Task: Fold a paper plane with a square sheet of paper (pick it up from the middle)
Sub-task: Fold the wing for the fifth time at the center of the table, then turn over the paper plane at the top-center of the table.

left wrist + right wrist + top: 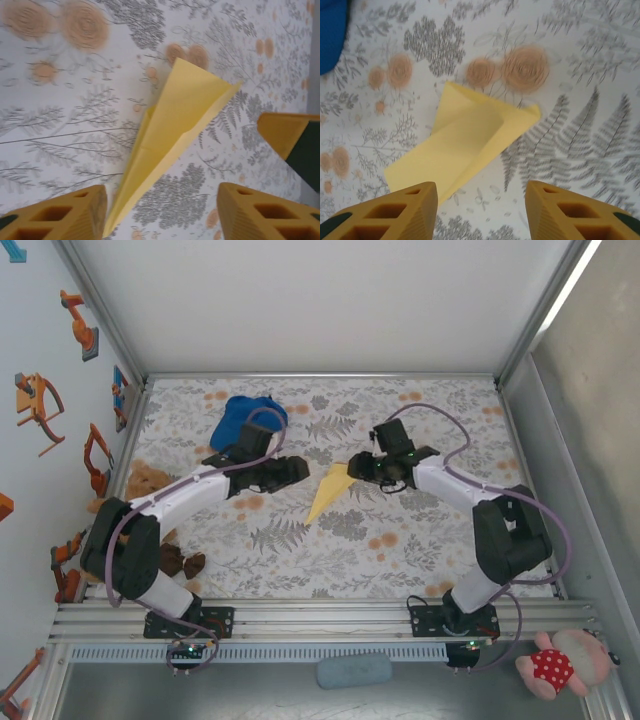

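**Dart down, both claws empty, plenty left to spoil**

From above: spotting the paper plane (330, 492) flat on the surface (420, 540), between left claw (298, 471) and right claw (365, 466), nose aimed at the near edge, well apart from the blue cap (247, 420). Gripping nothing on either side.

Left wrist: looking along the paper plane (172, 135), left claw (162, 192) spread wide, sharp nose just beside one finger (65, 215). Risk right there. Could snag that tip on any sideways swing, then drag or crumple such thin paper.

Right wrist: right claw (482, 195) parted and empty too, paper plane (465, 145) lying just ahead, broad tail farthest. Noting a loosely pressed top flap, possibly springy. Could pop open unpressed, or get flicked by a low pass. Calls for a straight lift away, no sweeping.
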Available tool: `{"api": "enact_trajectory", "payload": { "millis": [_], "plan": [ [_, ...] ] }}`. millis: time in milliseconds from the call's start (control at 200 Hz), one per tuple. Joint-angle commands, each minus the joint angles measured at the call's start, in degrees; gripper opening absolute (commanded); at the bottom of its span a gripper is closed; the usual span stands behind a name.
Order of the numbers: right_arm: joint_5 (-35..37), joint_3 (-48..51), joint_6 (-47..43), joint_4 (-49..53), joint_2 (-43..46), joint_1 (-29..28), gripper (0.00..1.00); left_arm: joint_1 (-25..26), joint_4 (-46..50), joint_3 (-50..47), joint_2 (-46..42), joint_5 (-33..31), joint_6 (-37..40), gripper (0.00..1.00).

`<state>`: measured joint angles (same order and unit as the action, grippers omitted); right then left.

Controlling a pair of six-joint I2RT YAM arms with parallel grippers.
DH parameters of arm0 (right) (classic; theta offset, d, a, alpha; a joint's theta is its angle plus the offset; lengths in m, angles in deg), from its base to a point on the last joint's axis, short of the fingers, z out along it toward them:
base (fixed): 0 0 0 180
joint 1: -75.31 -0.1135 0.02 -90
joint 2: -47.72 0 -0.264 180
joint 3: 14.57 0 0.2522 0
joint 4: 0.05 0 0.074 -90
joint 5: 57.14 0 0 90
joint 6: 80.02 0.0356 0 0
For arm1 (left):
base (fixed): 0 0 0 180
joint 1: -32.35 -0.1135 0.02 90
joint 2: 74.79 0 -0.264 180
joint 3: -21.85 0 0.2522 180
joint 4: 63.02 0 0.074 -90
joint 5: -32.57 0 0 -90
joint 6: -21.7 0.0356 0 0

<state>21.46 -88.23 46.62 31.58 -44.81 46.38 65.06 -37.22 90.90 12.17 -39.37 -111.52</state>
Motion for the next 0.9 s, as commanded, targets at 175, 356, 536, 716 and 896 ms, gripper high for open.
{"api": "enact_trajectory", "payload": {
  "millis": [175, 356, 536, 716, 896],
  "plan": [
    [15.29, -10.12, 11.31, 12.92, -5.24, -12.21, 0.62, -4.73, 3.48, -10.07, -8.21, -9.26, 1.30, 0.90],
    [21.28, -17.81, 16.55, 18.13, -12.67, -16.00, 0.67, -5.81, 3.97, -13.19, -10.91, -12.58, 1.83, 0.99],
    [23.55, -20.56, 21.01, 21.13, -16.36, -17.12, 0.66, -6.49, 4.05, -14.34, -12.42, -12.67, 2.91, 0.98],
    [24.79, -20.57, 23.55, 23.69, -16.13, -17.30, 0.62, -6.62, 4.10, -14.49, -11.29, -11.50, 3.85, 0.97],
    [25.34, -19.12, 26.03, 23.98, -14.51, -17.39, 0.54, -6.77, 3.98, -14.55, -10.98, -11.12, 4.17, 0.97]
  ]
}}
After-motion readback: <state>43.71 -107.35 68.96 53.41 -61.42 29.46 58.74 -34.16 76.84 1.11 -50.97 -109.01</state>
